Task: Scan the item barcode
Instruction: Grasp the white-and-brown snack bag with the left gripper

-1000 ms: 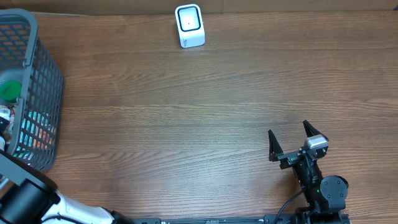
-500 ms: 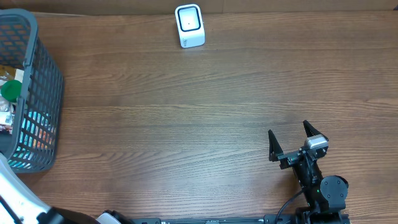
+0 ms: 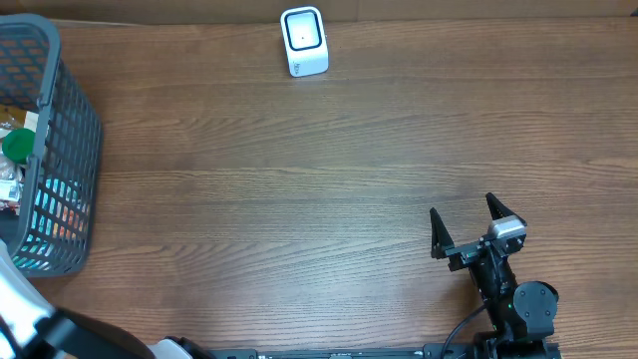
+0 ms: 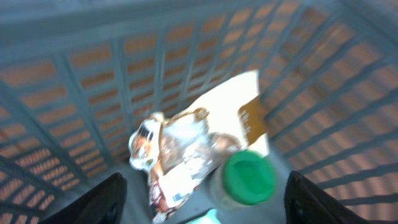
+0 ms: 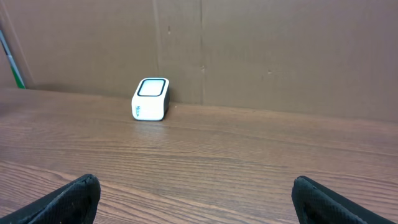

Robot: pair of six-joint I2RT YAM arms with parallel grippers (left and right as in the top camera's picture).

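The items that I must scan are inside the grey basket, which stands at the far left edge of the table. In my left wrist view I look down into it. A jar with a green lid sits low in the middle of the view, touching a crinkly transparent packet on its left. Behind both there is a flat white pouch with a brown strip, reaching toward the basket wall. The picture is blurred, so I cannot find any barcode on them. The left gripper hangs above these items with its two dark fingers wide apart at the lower corners of the view, and none of the items is held. From overhead I see only a small part of the left arm at the lower left corner, just beside the basket, and the green lid shows through the open top of the basket. The white scanner stands at the far edge of the table, about in the middle and well apart from the basket, with its dark-rimmed face toward the overhead camera. The right gripper is at the near right part of the table, its jaws fully apart and empty. Its wrist camera looks across the wood toward the scanner, which stands before a brown cardboard wall.
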